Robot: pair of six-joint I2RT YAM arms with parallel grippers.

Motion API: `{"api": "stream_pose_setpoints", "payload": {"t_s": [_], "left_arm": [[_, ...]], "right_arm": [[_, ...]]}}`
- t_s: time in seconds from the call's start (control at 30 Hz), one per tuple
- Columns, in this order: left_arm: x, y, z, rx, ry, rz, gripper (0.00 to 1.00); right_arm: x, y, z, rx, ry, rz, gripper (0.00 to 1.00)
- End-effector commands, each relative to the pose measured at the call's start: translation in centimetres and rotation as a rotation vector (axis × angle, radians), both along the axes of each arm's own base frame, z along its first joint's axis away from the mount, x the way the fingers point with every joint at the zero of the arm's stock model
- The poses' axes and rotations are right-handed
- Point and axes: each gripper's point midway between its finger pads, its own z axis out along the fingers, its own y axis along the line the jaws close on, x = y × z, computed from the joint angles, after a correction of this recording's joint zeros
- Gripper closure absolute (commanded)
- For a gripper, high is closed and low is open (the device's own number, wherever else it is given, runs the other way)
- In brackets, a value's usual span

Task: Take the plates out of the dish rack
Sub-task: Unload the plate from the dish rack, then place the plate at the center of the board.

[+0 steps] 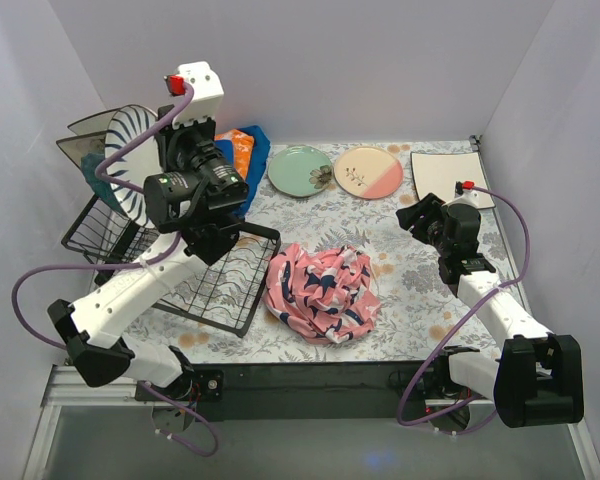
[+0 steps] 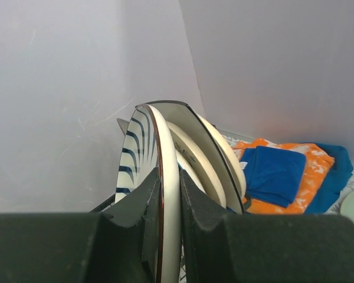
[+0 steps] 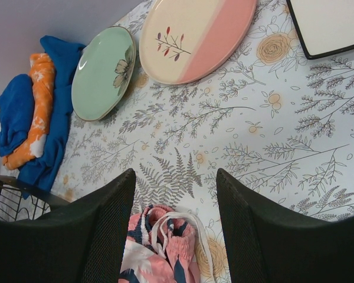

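Observation:
The black wire dish rack (image 1: 223,290) stands at the left, with several plates upright in its far end. My left gripper (image 2: 170,180) is shut on the rim of a cream-white plate (image 2: 170,147) with a dark red edge line. This plate has blue stripes, and more cream plates (image 2: 224,159) stand to its right. A mint green plate (image 1: 300,170), a cream-and-pink plate (image 1: 368,172) and a cream square plate (image 1: 450,178) lie flat on the table. My right gripper (image 3: 176,177) is open and empty above the table (image 1: 420,215).
A crumpled pink patterned cloth (image 1: 320,290) lies mid-table, to the left of the right gripper (image 3: 165,247). Folded blue-orange cloths (image 1: 242,150) lie behind the rack, beside the mint plate (image 3: 103,73). White walls close in the left, back and right sides.

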Motion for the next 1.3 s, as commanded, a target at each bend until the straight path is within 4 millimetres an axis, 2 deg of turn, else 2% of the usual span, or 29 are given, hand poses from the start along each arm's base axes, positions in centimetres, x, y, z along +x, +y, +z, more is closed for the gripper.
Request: {"api": "stream_pose_setpoints", "payload": {"t_s": [0.0,0.13,0.2,0.23,0.27,0.3,0.33,0.37,0.4,0.43,0.47,0.5,0.6,0.67,0.73,0.77,0.8,0.83,0.87,0.9,0.97,1.03,1.07,1.27], "left_arm": [[0.2,-2.3,2.5,0.061,-0.058,-0.092,1.00],[0.7,-6.1,1.7,0.094,-0.050,-0.162,1.00],[0.9,-7.3,1.2,0.110,-0.048,-0.178,1.00],[1.2,-8.8,0.4,0.164,-0.024,-0.194,1.00],[1.3,-9.6,0.1,0.192,-0.023,-0.203,1.00],[0.9,-9.6,0.0,0.135,-0.081,-0.201,1.00],[0.5,-10.1,-0.3,0.228,-0.047,-0.196,1.00],[0.8,-11.4,-1.1,0.280,-0.057,-0.190,1.00],[0.4,-11.2,-1.7,0.243,-0.095,-0.169,1.00],[0.0,-11.7,-2.0,0.301,-0.078,-0.163,1.00],[0.3,-13.1,-3.3,0.357,-0.070,-0.161,1.00],[0.3,-13.6,-4.1,0.377,-0.076,-0.164,1.00],[1.1,-16.7,-7.4,0.487,-0.044,-0.215,1.00],[1.5,-17.8,-8.8,0.461,-0.054,-0.251,1.00],[1.8,-19.1,-10.4,0.506,-0.024,-0.296,1.00],[1.9,-19.9,-11.1,0.459,-0.047,-0.335,1.00],[2.0,-21.0,-12.6,0.529,-0.012,-0.375,1.00],[1.6,-21.4,-13.0,0.520,-0.012,-0.407,1.00],[1.5,-21.9,-13.6,0.506,-0.014,-0.438,1.00],[1.5,-22.8,-14.8,0.492,-0.005,-0.482,1.00],[1.1,-23.6,-16.7,0.476,0.005,-0.549,1.00],[1.1,-25.2,-20.1,0.487,0.058,-0.637,1.00],[1.1,-25.3,-20.9,0.488,0.072,-0.654,1.00],[0.6,-26.7,-26.6,0.541,0.155,-0.800,1.00]], "right_arm": [[1.0,-0.1,2.3,-0.018,-0.073,-0.007,0.37],[1.1,-0.1,2.6,-0.026,-0.080,-0.003,0.37],[1.1,0.0,2.9,-0.034,-0.080,0.008,0.37],[1.3,0.2,3.8,-0.035,-0.098,0.021,0.37],[1.5,0.5,3.9,-0.035,-0.093,0.043,0.37],[1.4,1.5,4.3,-0.019,-0.090,0.110,0.37],[1.8,2.2,5.8,-0.014,-0.115,0.156,0.37],[2.4,2.4,5.5,-0.004,-0.095,0.186,0.37],[2.1,3.6,5.8,0.031,-0.086,0.279,0.37],[2.5,3.9,7.2,0.058,-0.104,0.320,0.37],[3.2,3.3,6.3,0.086,-0.071,0.336,0.38],[2.8,4.1,6.6,0.119,-0.064,0.408,0.38],[3.7,2.8,6.8,0.135,-0.064,0.422,0.39],[3.9,1.8,6.4,0.157,-0.048,0.405,0.38],[4.2,1.2,6.0,0.171,-0.037,0.405,0.38],[4.3,1.2,6.1,0.172,-0.039,0.423,0.38],[4.2,1.5,7.0,0.189,-0.055,0.477,0.37],[4.7,1.1,6.6,0.214,-0.038,0.491,0.37],[4.9,1.2,6.9,0.226,-0.044,0.521,0.37],[5.0,1.7,8.4,0.234,-0.071,0.578,0.36],[5.5,1.9,8.6,0.245,-0.074,0.625,0.36],[5.4,2.5,9.2,0.262,-0.086,0.703,0.34],[5.4,2.7,9.3,0.267,-0.088,0.722,0.34],[5.4,4.0,7.7,0.325,-0.031,0.788,0.32]]}}
